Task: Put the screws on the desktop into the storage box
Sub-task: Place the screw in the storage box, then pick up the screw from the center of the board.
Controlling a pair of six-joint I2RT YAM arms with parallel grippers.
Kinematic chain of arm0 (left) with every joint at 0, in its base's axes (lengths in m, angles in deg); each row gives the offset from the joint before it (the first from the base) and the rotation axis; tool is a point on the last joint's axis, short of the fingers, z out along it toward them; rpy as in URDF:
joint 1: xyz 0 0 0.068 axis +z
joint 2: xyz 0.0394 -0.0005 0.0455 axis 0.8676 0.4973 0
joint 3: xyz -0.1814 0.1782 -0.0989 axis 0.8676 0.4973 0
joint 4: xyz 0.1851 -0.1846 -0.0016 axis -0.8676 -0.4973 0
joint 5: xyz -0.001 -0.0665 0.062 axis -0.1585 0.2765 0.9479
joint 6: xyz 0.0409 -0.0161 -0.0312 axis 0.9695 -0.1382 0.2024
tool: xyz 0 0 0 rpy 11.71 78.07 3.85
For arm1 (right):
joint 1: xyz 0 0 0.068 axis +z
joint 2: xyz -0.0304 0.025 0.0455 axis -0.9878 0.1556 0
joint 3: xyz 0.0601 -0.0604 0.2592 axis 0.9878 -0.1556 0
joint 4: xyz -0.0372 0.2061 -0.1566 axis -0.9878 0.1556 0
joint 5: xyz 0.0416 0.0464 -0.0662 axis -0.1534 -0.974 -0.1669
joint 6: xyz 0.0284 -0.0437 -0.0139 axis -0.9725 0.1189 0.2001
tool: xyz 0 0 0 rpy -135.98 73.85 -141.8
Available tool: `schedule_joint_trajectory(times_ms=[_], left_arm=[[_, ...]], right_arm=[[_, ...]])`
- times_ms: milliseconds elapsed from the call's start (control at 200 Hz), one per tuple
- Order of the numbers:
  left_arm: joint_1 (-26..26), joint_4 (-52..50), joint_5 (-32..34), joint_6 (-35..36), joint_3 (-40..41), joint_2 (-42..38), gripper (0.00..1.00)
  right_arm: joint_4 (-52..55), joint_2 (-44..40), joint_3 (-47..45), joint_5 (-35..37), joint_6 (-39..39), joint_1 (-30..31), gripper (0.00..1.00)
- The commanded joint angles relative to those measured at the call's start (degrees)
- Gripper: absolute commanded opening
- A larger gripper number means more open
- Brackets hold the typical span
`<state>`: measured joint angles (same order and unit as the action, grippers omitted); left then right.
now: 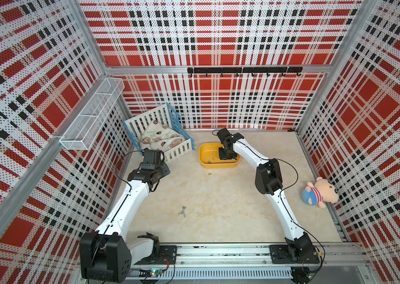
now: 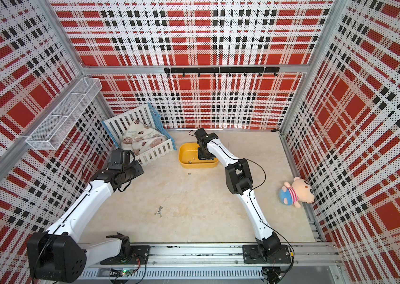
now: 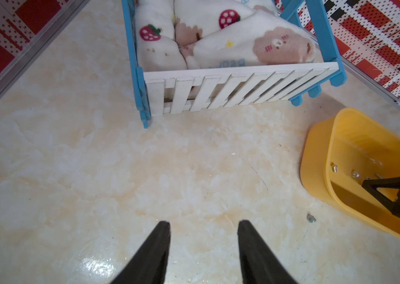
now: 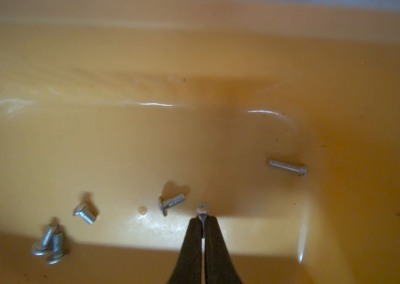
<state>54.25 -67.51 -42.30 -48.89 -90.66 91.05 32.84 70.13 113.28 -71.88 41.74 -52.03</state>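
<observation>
The yellow storage box (image 1: 206, 152) (image 2: 186, 153) stands on the beige desktop (image 1: 218, 196) near the back. My right gripper (image 4: 202, 217) reaches down inside the storage box (image 4: 194, 73) and is shut on a small screw (image 4: 202, 209) that sticks out past its tips. Several screws (image 4: 84, 212) lie loose on the box floor. In both top views a cluster of screws (image 1: 182, 211) (image 2: 159, 211) lies mid-desktop. A single screw (image 1: 210, 174) (image 3: 311, 218) rests just in front of the box. My left gripper (image 3: 204, 225) hangs open over bare desktop, holding nothing.
A white-and-blue slatted crib (image 1: 181, 151) with a printed blanket stands at the back left, close to my left wrist. A plush pig (image 1: 319, 191) lies against the right wall. A white wire-mesh basket (image 1: 90, 115) hangs on the left wall.
</observation>
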Motion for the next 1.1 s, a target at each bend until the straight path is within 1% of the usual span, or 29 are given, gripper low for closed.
schedule_joint_trajectory(times_ms=[0, 145, 281, 381, 531, 641, 651, 671, 777, 892, 942, 1012, 1092], left_arm=[[-0.4, -0.9, 1.3, -0.3, -1.8, 0.4, 0.51], [-0.9, -1.0, 1.5, -0.5, -2.0, 0.6, 0.51], [-1.6, -1.1, 1.9, -0.9, -2.0, 0.5, 0.51], [-2.3, -1.1, 2.1, -1.3, -2.0, 0.4, 0.51], [-4.7, -1.7, 3.0, -1.7, -1.8, 1.0, 0.51], [-7.9, -1.7, 3.4, -2.9, -0.2, 2.3, 0.51], [-9.4, -1.7, 3.5, -3.1, 0.0, 2.5, 0.51], [-10.6, -1.7, 3.6, -3.4, 0.3, 2.9, 0.51], [-15.0, -1.7, 4.2, -5.4, 2.2, 4.6, 0.51], [-19.5, -1.4, 4.8, -9.4, 4.4, 5.2, 0.52], [-21.2, -0.6, 4.9, -12.3, 5.9, 4.5, 0.52], [-23.4, 1.6, 3.6, -16.2, 8.7, 3.5, 0.52], [-25.5, 2.7, 3.1, -19.0, 11.0, 3.5, 0.53]], right_arm=[[0.2, 0.4, 1.5, 0.3, 0.1, -0.5, 0.10], [0.2, -0.4, 1.5, 0.5, 0.4, -0.5, 0.17], [-0.6, -1.9, 0.8, 0.5, 0.7, -0.5, 0.26], [-2.8, -5.5, -1.3, 0.1, 0.8, -0.5, 0.34], [-12.1, -18.2, -12.3, 1.4, 1.2, 0.1, 0.36], [-16.2, -27.3, -19.0, 4.7, 1.1, 0.7, 0.39], [-16.5, -28.3, -19.8, 4.9, 1.0, 0.8, 0.40], [-17.2, -29.9, -21.2, 5.1, 0.9, 0.9, 0.40], [-19.4, -37.7, -28.1, 7.9, 0.3, 1.2, 0.41], [-20.0, -46.2, -35.5, 9.6, -0.9, 1.5, 0.43], [-20.6, -50.0, -39.3, 10.0, -1.5, 1.6, 0.43], [-21.3, -55.1, -44.9, 10.5, -2.7, 1.8, 0.44], [-21.9, -60.6, -50.9, 11.2, -4.2, 1.9, 0.44]])
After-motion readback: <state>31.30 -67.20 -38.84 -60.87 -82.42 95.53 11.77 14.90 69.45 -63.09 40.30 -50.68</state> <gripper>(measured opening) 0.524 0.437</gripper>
